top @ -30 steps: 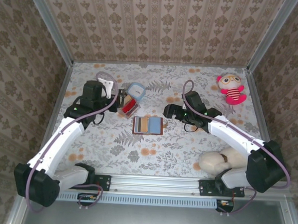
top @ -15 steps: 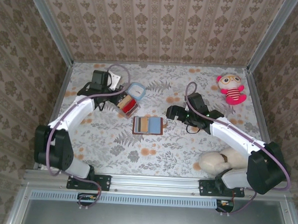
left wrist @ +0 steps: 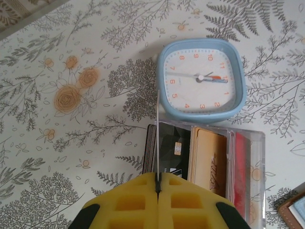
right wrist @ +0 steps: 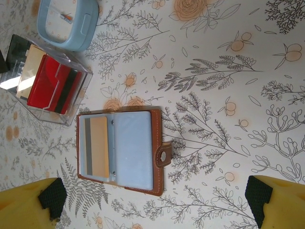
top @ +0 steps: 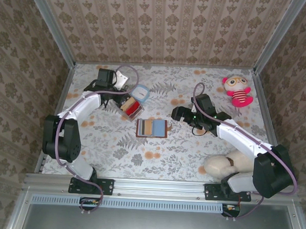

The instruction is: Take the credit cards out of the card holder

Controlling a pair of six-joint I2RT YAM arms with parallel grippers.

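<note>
Left claw [left wrist: 157, 183] was shut on a thin card [left wrist: 157, 129] above the clear box [left wrist: 248, 167]; right claw [right wrist: 155, 202] hung wide open, empty, over the open card holder [right wrist: 136, 150] on the worktop [top: 192, 147]. Releasing the card there seemed next.

Left yellow-padded end effector [left wrist: 157, 183] clamped on a thin edge-on card [left wrist: 157, 129]; right yellow-padded end effector [right wrist: 155, 198] spread wide.
</note>
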